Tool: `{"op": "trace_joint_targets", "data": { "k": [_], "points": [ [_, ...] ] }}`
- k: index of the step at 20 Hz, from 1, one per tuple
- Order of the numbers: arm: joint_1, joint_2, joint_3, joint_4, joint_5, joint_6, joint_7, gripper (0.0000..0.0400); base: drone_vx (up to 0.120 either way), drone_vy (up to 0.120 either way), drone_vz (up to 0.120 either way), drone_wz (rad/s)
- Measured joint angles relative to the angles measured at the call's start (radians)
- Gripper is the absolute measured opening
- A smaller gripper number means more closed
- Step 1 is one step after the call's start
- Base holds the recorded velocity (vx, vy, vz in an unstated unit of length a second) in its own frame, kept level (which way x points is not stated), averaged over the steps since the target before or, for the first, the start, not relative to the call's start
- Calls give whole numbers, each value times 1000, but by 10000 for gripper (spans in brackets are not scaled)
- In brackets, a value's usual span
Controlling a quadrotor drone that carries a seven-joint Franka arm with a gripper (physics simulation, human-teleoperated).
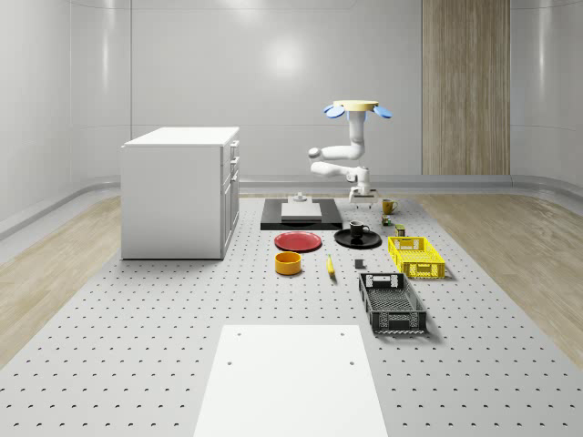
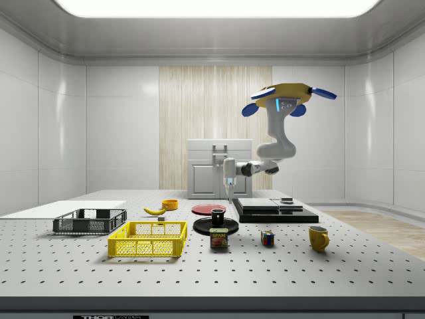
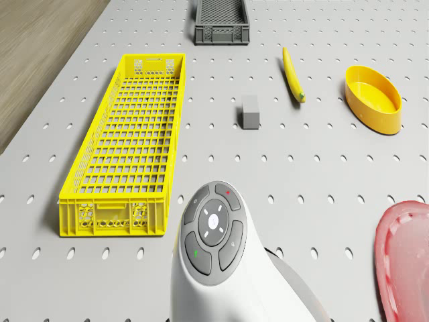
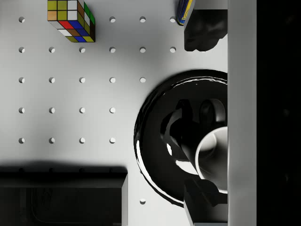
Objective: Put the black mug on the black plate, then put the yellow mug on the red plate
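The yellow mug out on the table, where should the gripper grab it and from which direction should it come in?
The yellow mug stands upright with its mouth open to the top, apart from the Rubik's cube. Probably best to come straight down and pinch the rim wall on the side away from the handle, which sticks out toward the side view's right. The gripper hangs above the black mug, which already sits on the black plate.

Black mug [image 2: 218, 216] on black plate [image 2: 202, 227]
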Motion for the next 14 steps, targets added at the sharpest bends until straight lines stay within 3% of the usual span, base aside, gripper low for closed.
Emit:
{"op": "trace_joint_targets", "data": {
  "k": [6, 8, 14],
  "points": [
    [0, 0, 0, 0, 0, 0, 0, 400, -120, 120, 0, 0],
    [0, -1, 0, 0, 0, 1, 0, 400, -120, 0, 20, 0],
    [0, -1, 0, 0, 0, 1, 0, 400, -120, 0, 120, 0]
  ]
}}
